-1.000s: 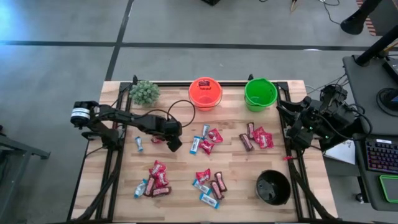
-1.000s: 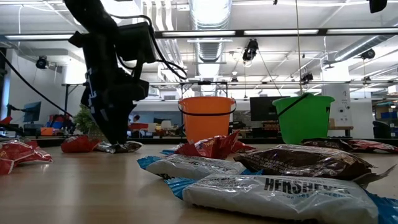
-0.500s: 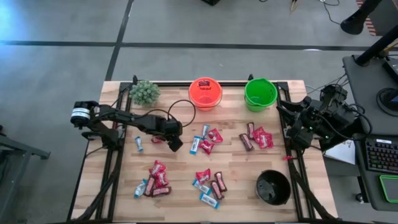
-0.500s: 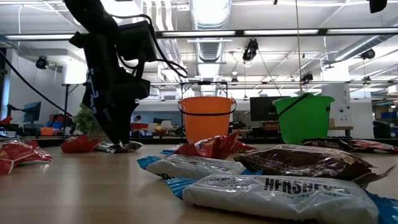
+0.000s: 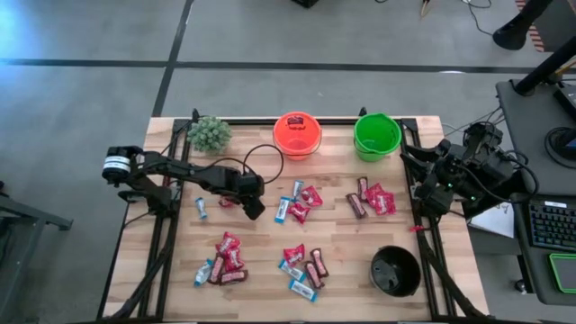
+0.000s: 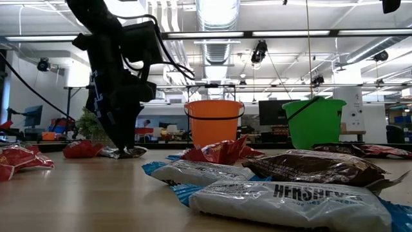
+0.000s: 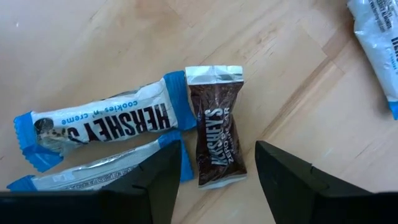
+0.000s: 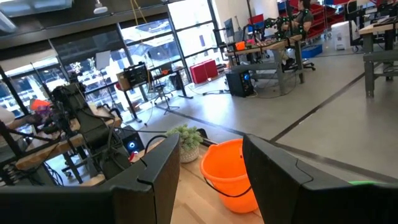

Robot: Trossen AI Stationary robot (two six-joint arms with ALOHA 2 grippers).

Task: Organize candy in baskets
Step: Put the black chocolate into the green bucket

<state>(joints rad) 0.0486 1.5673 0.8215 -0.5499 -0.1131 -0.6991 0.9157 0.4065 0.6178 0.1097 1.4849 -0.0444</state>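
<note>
I see left gripper (image 7: 214, 180) part open, straddling dark bar (image 7: 216, 126) left of centre | blue bar (image 7: 99, 122) touching it, second cut off | right gripper (image 8: 208, 180) parked far right, fingers apart

Even, bright overhead light across all views, soft weak shadows on the wooden table (image 5: 342, 243); ceiling strip lamps (image 6: 293, 33) glare white in the low view. Low view: nearest candy (image 6: 283, 196) slightly soft, the left arm (image 6: 116, 84) backlit and nearly black against the bright room. Right wrist view has big windows (image 8: 186, 37) blown out, own fingers (image 8: 146, 186) dark and blurred; left wrist view sharp on the wrappers (image 7: 214, 124), fingers (image 7: 292, 180) out of focus.
</note>
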